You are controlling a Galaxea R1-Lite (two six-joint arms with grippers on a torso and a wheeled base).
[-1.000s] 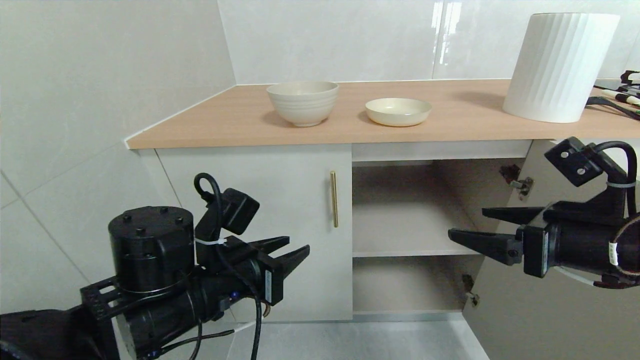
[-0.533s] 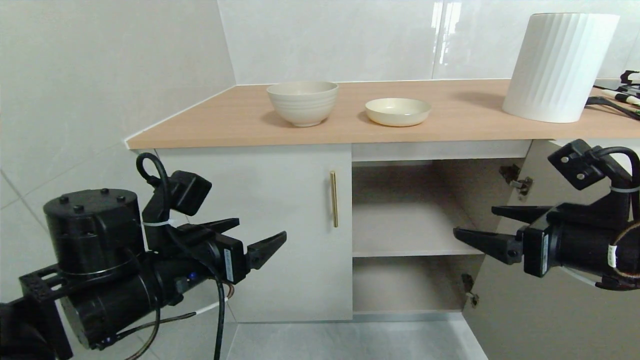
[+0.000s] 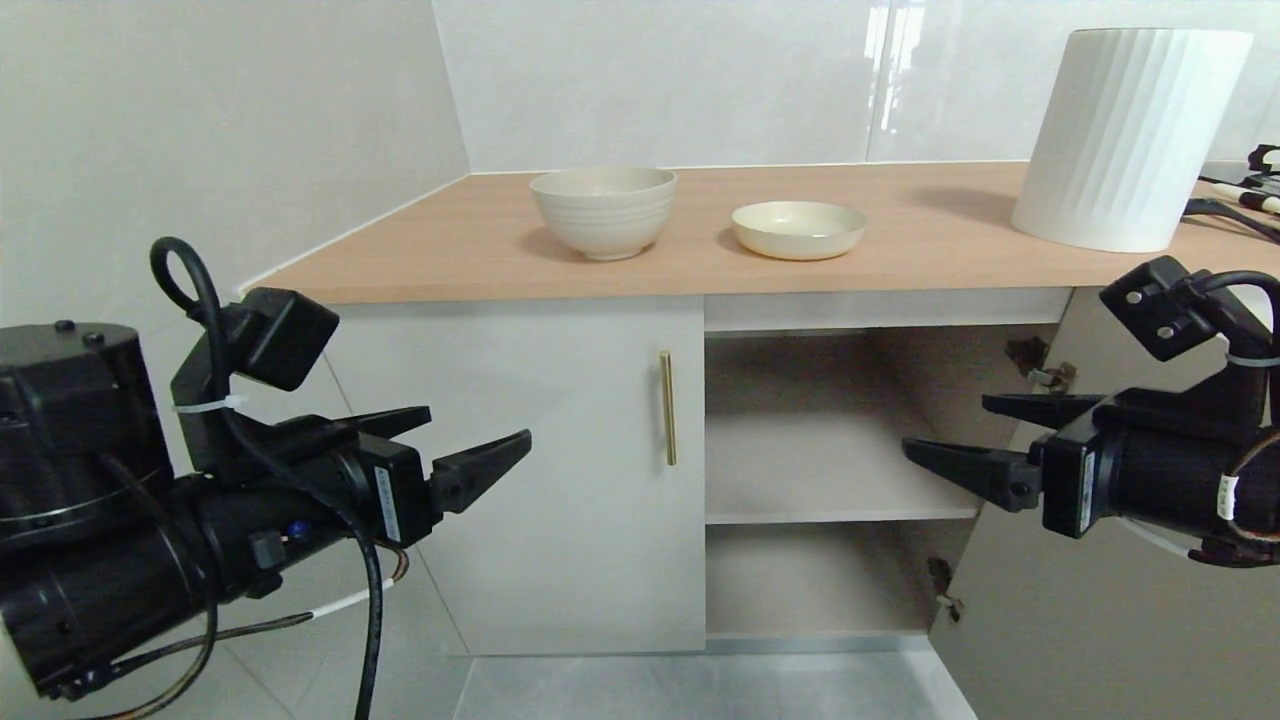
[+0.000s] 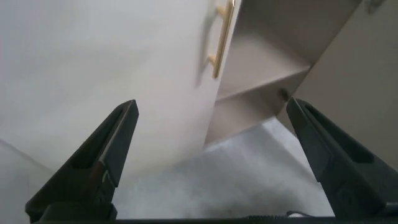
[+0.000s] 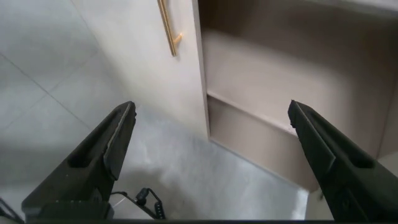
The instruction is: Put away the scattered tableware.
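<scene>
Judging by how things lie, the task is taken to be near its start, with neither piece yet stored. Two pieces of tableware are seen on the counter point(image 3: 930, 255): a deep ribbed bowl point(image 3: 604, 210) towards the wall corner and a shallow dish point(image 3: 798, 228) near it on the robot's right, the two apart and both upright. A tall white ribbed container point(image 3: 1130, 140) is stood farther right on the same counter.

Below, the cupboard's right door point(image 3: 1090, 620) is stood open, so that a shelf point(image 3: 800, 480) is exposed. The left door point(image 3: 520, 480), with its brass handle point(image 3: 667, 408), is shut.

The left claw point(image 3: 475, 428) is held low in front of the closed door, its fingers spread apart with nothing between them. The right claw point(image 3: 945, 425) is held before the open compartment, likewise spread and holding nothing. Both are well below the tableware.

Only the opening of the storage space can be counted as done. What is left, it is judged, is for bowl and dish each to be lifted from the counter and set on the shelf, and perhaps for the door to be closed.
</scene>
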